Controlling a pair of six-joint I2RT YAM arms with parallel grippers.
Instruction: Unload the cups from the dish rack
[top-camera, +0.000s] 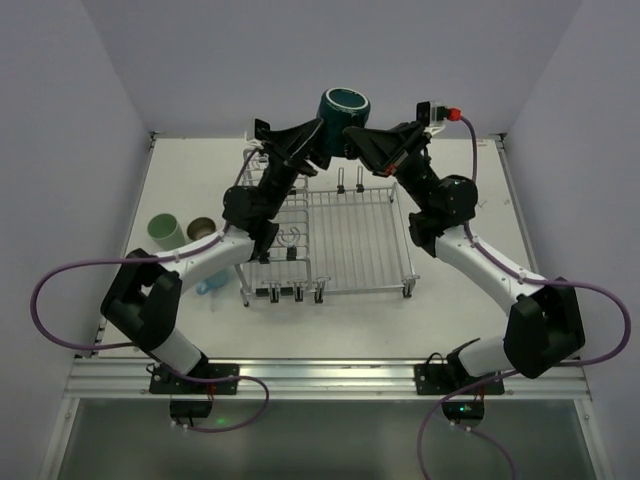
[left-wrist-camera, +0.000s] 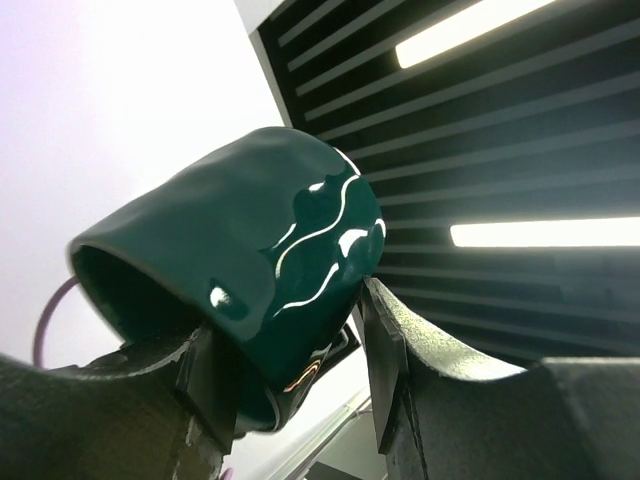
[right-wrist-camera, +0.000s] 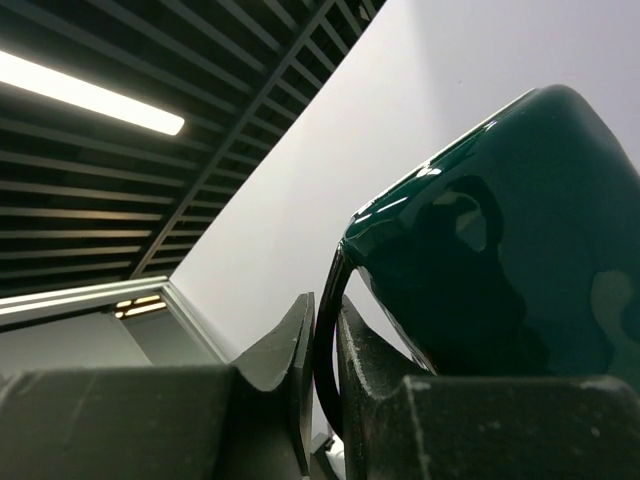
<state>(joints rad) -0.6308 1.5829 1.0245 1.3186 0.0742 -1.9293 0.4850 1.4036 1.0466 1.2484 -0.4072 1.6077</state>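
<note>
Right gripper (right-wrist-camera: 322, 320) pinched the handle of the dark teal cup (top-camera: 345, 104) tight, and the left gripper (left-wrist-camera: 290, 360) hugged the same cup's sides with both fingers touching it, so the cup hung up in the air over the far edge of the dish rack (top-camera: 350, 240).
</note>
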